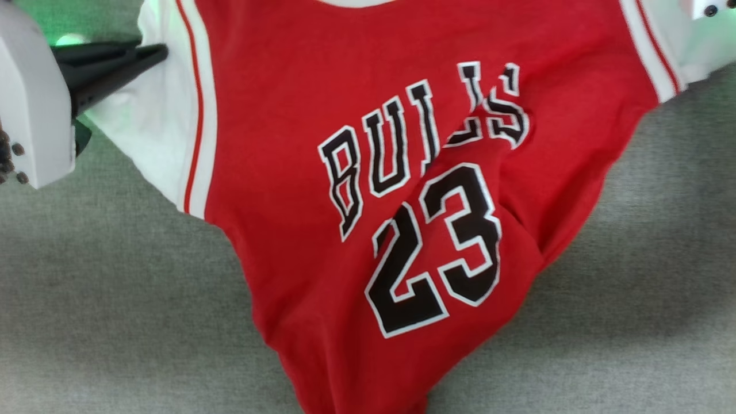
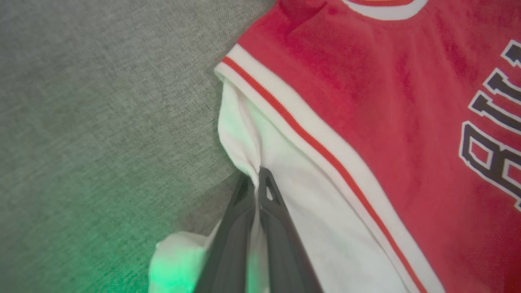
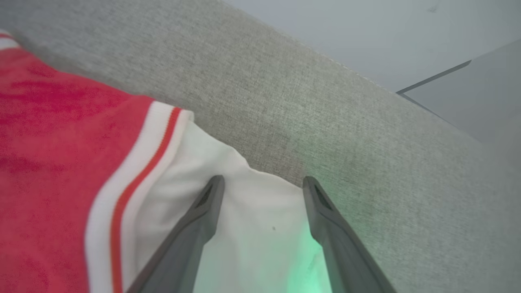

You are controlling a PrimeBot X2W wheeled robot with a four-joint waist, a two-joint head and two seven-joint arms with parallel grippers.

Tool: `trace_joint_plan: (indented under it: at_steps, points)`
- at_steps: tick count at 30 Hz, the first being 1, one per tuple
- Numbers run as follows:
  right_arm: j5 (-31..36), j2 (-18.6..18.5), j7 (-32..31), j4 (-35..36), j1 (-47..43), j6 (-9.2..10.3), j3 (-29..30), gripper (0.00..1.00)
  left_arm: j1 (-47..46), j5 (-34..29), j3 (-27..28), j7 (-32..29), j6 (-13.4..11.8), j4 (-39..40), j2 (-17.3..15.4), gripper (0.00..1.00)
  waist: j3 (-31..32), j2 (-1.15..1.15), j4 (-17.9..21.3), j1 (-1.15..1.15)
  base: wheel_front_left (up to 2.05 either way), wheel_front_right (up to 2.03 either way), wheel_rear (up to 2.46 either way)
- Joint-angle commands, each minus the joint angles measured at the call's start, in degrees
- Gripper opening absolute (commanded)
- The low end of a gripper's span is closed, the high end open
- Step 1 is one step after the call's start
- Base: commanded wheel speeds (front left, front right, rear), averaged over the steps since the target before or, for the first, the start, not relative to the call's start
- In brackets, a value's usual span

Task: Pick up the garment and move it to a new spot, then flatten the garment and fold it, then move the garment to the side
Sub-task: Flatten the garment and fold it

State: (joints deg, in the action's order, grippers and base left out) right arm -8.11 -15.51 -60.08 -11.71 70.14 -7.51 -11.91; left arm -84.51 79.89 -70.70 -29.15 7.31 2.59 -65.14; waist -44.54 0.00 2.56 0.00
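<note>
The red Bulls 23 T-shirt (image 1: 287, 172) lay front-up and rumpled on the grey woven upholstery (image 1: 86, 299), its neckline away from the robot. The left gripper (image 2: 256, 178) was clamped on a pinch of the shirt's white sleeve (image 2: 309, 211) near its outer edge. The right gripper (image 3: 262, 183) stood wide apart, its fingers spread over the other white sleeve (image 3: 252, 244) and gripping nothing.

I read "BULLS" above "23" on the shirt (image 1: 276, 172), right of my left claw (image 1: 163, 53); last letters seem creased.
</note>
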Motion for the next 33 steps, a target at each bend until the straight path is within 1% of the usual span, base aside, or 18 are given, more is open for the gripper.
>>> trace_joint_plan:
  at_steps: [1, 3, 8, 9, 10, 11, 13, 17, 21, 26, 28, 31, 32, 33]
  points:
    - [-1.0, 0.2, -0.6, -1.3, 0.6, 0.03, -0.7, 1.0, 5.4, -0.5, -4.9, -2.1, 0.3, -0.3, 1.5, 0.0, -1.2, 0.0, -1.1, 0.0, 0.0, 0.0, 0.0]
    - [-2.8, 0.3, -0.5, -2.4, 0.2, 0.01, -2.2, 1.0, 5.6, -0.5, -5.1, -2.1, 0.3, -0.1, 1.5, 0.0, -1.6, 0.0, -1.1, 0.0, 0.0, 0.0, 0.0]
    - [-7.7, -0.2, -2.6, -3.8, -1.1, -0.15, -5.1, 1.0, 5.3, -0.6, -5.3, -1.8, 0.1, -0.1, 1.2, 0.0, -1.9, 0.0, -0.7, 0.0, 0.0, 0.0, 0.0]
    - [-8.2, -0.4, -3.0, -3.8, -1.3, -0.15, -5.4, 0.93, 5.1, -0.5, -5.2, -1.8, 0.1, 0.0, 1.2, 0.0, -2.0, 0.0, -0.6, 0.0, 0.0, 0.0, 0.0]
    - [-8.6, -0.7, -3.6, -3.8, -1.6, -0.15, -5.4, 0.51, 4.9, -0.4, -5.2, -1.6, 0.1, 0.0, 1.2, 0.0, -2.0, 0.0, -0.5, 0.0, 0.0, 0.0, 0.0]
    - [-8.9, -1.0, -4.3, -3.9, -1.9, -0.15, -5.5, 0.45, 4.7, -0.2, -5.2, -1.5, 0.1, 0.1, 1.3, 0.0, -2.0, 0.0, -0.5, 0.0, 0.0, 0.0, 0.0]
    - [-9.3, -1.4, -5.0, -3.7, -2.4, -0.15, -5.4, 0.0, 4.5, 0.0, -5.2, -1.4, 0.1, 0.1, 1.5, 0.0, -2.0, 0.0, -0.4, 0.0, 0.0, 0.0, 0.0]
    - [-8.0, -1.8, -2.2, -2.7, -2.0, 0.01, -3.1, 0.0, 3.8, 0.7, -5.0, 0.0, 0.1, -0.1, 1.9, 0.0, -1.9, 0.0, -0.5, 0.0, 0.0, 0.0, 0.0]
    - [-7.1, -0.4, 2.2, -2.0, -1.7, 0.04, -1.0, 0.0, 2.7, 3.1, -4.1, 4.9, 0.1, -1.0, 2.6, 0.0, -0.5, 0.0, -0.6, 0.0, 0.0, 0.0, 0.0]
    - [-5.6, -0.5, 10.1, -0.9, -1.7, 0.04, 1.5, 0.0, 1.9, 6.3, -2.5, 12.8, 0.1, -2.4, 2.9, 0.0, 3.2, 0.0, -0.9, 0.0, 0.0, 0.0, 0.0]
    - [-4.6, 0.1, 13.1, -1.0, -1.9, 0.05, 4.7, 0.0, 1.6, 7.7, -1.3, 15.7, 0.1, -3.8, 2.7, 0.0, 4.7, 0.0, -1.0, 0.0, 0.0, 0.0, 0.0]
    - [-2.6, 1.7, 17.0, -0.3, -1.3, 0.04, 9.5, 0.0, 0.8, 7.9, 0.1, 20.0, 0.1, -5.4, 2.5, 0.0, 5.9, 0.0, -1.0, 0.0, 0.0, 0.0, 0.0]
    - [-2.6, 1.7, 17.0, -0.3, -1.3, 0.04, 9.5, 0.0, 0.8, 7.9, 0.1, 20.0, 0.1, -5.4, 2.5, 0.0, 5.9, 0.0, -1.0, 0.0, 0.0, 0.0, 0.0]
    - [-1.9, 2.4, 18.6, 0.0, -0.8, 0.04, 11.5, 0.0, 0.6, 7.8, 0.6, 21.4, 0.1, -6.1, 2.5, 0.0, 6.1, 0.0, -1.1, 0.0, 0.0, 0.0, 0.0]
